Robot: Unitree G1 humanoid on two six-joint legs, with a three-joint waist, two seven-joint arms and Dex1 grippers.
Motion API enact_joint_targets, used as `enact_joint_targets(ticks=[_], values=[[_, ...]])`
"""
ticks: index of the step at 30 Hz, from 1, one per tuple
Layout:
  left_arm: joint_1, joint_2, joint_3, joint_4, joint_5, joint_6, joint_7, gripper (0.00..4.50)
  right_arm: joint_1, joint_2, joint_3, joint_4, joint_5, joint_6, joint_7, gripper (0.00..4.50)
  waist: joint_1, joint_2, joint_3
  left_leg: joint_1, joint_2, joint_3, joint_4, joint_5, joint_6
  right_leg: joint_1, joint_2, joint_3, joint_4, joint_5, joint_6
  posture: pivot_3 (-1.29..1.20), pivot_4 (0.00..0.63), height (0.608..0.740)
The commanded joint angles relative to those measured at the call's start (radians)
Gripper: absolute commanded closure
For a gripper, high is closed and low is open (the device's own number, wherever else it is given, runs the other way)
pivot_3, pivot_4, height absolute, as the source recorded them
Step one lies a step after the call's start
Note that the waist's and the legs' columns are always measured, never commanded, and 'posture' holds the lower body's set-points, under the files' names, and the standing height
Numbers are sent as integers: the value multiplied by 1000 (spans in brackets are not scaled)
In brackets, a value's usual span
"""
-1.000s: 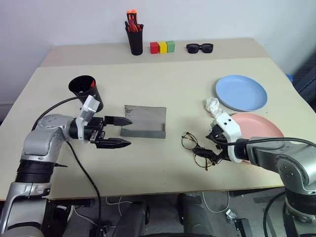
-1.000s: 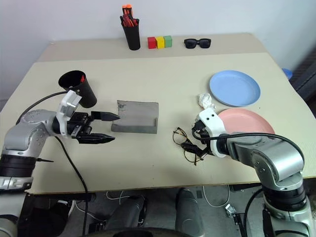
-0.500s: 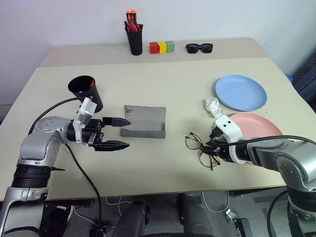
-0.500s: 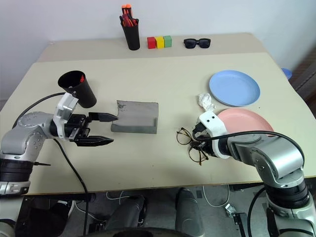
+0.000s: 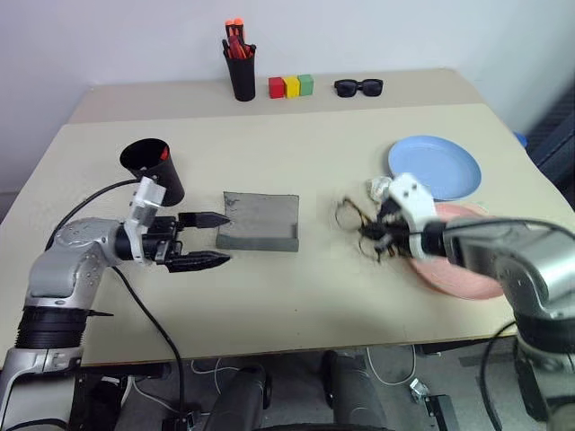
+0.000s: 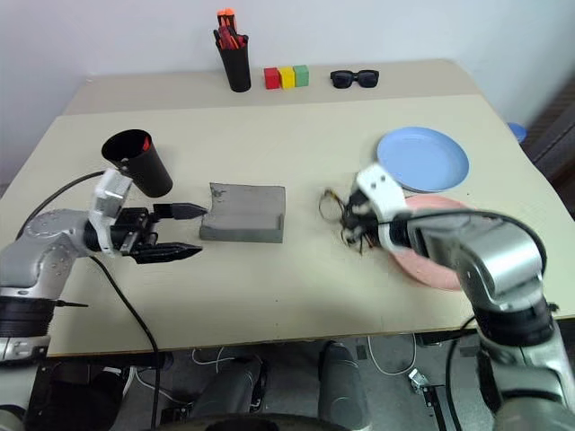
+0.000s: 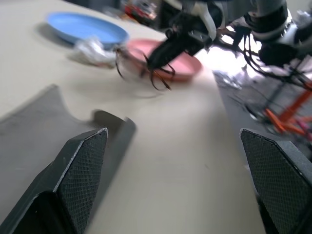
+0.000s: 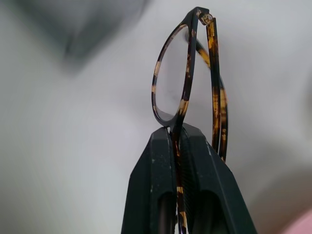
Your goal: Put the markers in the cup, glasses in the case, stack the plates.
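Since a second ago the right gripper (image 8: pixel 179 146) has lifted off the table (image 5: pixel 269 296) with the glasses (image 5: pixel 358 224), which earlier lay flat to the left of the pink plate (image 5: pixel 458 269) and now hang in the air between the case (image 5: pixel 260 221) and the pink plate. Its two black fingers are pressed together on the frame at the bridge, one lens standing up above the fingertips in the right wrist view (the frame looks mottled brown and dark there). Over on the other side, the left gripper (image 5: pixel 205 240) has barely shifted; its fingers are spread wide, pointing level toward the near left edge of the grey case, just short of it and holding nothing. That case lies open and flat near the middle of the table. Behind the left gripper the black cup (image 5: pixel 154 168) stands with a red marker (image 5: pixel 165 153) showing at its rim. A crumpled white scrap (image 5: pixel 378 187) lies just beside the blue plate. Along the far edge stand the pen holder (image 5: pixel 241 67), three coloured blocks (image 5: pixel 290 86) and black sunglasses (image 5: pixel 358 87).
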Motion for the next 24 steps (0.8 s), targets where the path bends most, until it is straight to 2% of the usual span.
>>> enact_joint_targets(ticks=[1, 5, 12, 15, 20, 24], values=[[40, 24, 87, -69, -55, 41, 60, 0, -108, 80, 11, 80, -26, -121, 6, 4459, 0, 0, 0, 0, 0, 0, -1, 0, 0, 0, 0, 0, 0, 0, 0, 0, 150, 740], [136, 40, 132, -158, -93, 88, 104, 0, -204, 216, 117, 205, -79, -260, 33, 4459, -1, 0, 0, 0, -1, 0, -1, -1, 1, -1, -1, 0, 0, 0, 0, 0, 150, 740], [258, 60, 203, -271, -157, 138, 157, 0, -218, 358, 243, 343, -159, -453, 110, 4459, 2, 1, 0, -1, -1, -1, -2, -1, 0, -2, -1, 0, 0, 0, 0, 0, 150, 740], [287, 59, 215, -303, -176, 147, 182, 0, -201, 365, 288, 378, -196, -504, 157, 4459, 3, 1, 1, 0, -1, -1, -2, 0, 0, -2, 0, 0, 1, 0, -1, 0, 150, 740], [314, 59, 230, -329, -189, 140, 208, 0, -169, 301, 425, 449, -332, -603, 250, 4459, 0, 1, 1, 0, -1, -1, -2, 0, 0, -2, 0, 0, 1, 0, -1, 0, 150, 740], [306, 58, 222, -327, -191, 132, 221, 0, -176, 278, 432, 457, -314, -561, 346, 4459, 0, 1, 1, 0, -2, -1, -2, 0, 0, -1, 0, 0, 1, 0, -1, 0, 150, 740]])
